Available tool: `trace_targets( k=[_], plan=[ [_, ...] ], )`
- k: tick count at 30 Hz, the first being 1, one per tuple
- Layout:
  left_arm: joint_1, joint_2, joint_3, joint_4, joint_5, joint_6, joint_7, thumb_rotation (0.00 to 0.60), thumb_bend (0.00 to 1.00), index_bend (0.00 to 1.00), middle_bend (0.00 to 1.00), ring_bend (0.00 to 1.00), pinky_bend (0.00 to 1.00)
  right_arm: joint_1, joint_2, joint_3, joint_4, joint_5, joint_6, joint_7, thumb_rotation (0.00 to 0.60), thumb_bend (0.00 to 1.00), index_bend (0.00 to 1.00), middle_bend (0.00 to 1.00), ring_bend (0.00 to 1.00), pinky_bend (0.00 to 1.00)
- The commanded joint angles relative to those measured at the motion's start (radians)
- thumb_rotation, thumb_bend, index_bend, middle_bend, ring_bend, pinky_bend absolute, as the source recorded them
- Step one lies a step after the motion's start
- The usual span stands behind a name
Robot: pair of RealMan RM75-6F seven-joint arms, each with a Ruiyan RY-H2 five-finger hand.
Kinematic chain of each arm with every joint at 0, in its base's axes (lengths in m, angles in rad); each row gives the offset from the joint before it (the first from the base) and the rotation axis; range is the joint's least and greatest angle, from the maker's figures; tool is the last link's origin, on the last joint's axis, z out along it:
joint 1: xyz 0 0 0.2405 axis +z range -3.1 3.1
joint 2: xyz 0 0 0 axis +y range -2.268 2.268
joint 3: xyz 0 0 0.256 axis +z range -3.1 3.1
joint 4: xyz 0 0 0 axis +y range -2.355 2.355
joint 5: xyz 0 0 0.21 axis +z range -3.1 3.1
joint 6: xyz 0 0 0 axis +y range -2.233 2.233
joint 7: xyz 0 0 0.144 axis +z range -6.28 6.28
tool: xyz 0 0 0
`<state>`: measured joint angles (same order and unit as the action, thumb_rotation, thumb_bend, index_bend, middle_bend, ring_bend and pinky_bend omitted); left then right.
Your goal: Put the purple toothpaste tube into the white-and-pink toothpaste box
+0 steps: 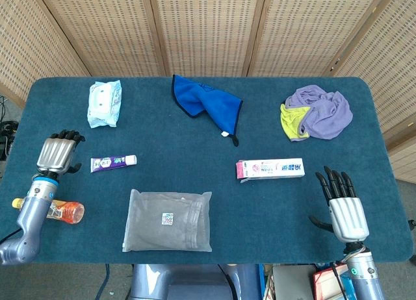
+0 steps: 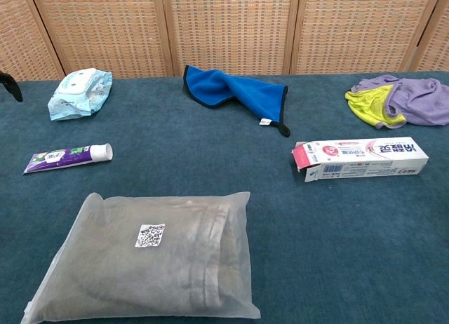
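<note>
Left robot hand (image 1: pixel 58 152) raised beside the purple toothpaste tube (image 1: pixel 113 162); right robot hand (image 1: pixel 342 204) held at the near right edge of the surface (image 1: pixel 273 209).

Both robot hands are seen empty: the right with fingers spread and extended, the left with fingers bent forward but apart, just left of the tube and not touching it. The tube lies flat, cap toward the right. The white-and-pink toothpaste box (image 1: pixel 270 168) lies well apart to the right, its open flap end facing left. A grey plastic package (image 1: pixel 168 220) is placed between them, nearer the front. A wipes pack (image 1: pixel 104 102), a blue cloth (image 1: pixel 207 105) and a bundle of purple and yellow cloths (image 1: pixel 316 113) are arranged along the far side. An orange-tinted bottle (image 1: pixel 64 212) lies beside the left forearm.
</note>
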<state>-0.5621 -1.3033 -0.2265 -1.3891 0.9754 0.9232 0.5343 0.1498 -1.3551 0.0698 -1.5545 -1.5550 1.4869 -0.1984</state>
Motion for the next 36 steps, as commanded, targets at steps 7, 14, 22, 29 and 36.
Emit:
trace_targets(
  k=[7, 14, 22, 29, 36],
  plan=[
    [-0.080, -0.095, 0.024, 0.087, -0.160, -0.047, 0.113, 0.600, 0.27, 0.30, 0.23, 0.18, 0.26, 0.001, 0.001, 0.001, 0.002, 0.002, -0.002, 0.010, 0.600, 0.08, 0.00, 0.00, 0.00, 0.00],
    [-0.121, -0.136, 0.040, 0.104, -0.245, -0.032, 0.190, 0.600, 0.27, 0.30, 0.23, 0.18, 0.26, 0.003, -0.001, 0.001, 0.005, 0.004, -0.006, 0.015, 0.600, 0.08, 0.00, 0.00, 0.00, 0.00],
    [-0.161, -0.178, 0.051, 0.122, -0.315, -0.036, 0.239, 0.600, 0.27, 0.30, 0.23, 0.18, 0.26, 0.003, -0.001, 0.002, 0.006, 0.005, -0.004, 0.024, 0.600, 0.08, 0.00, 0.00, 0.00, 0.00],
    [-0.192, -0.217, 0.065, 0.146, -0.363, -0.044, 0.270, 0.600, 0.27, 0.30, 0.23, 0.18, 0.27, 0.002, -0.002, 0.003, 0.010, 0.005, -0.001, 0.030, 0.600, 0.08, 0.00, 0.00, 0.00, 0.00],
    [-0.215, -0.255, 0.084, 0.193, -0.398, -0.045, 0.296, 0.600, 0.27, 0.31, 0.24, 0.19, 0.27, 0.001, 0.000, 0.006, 0.014, 0.013, -0.002, 0.038, 0.600, 0.08, 0.00, 0.00, 0.00, 0.00]
  ],
)
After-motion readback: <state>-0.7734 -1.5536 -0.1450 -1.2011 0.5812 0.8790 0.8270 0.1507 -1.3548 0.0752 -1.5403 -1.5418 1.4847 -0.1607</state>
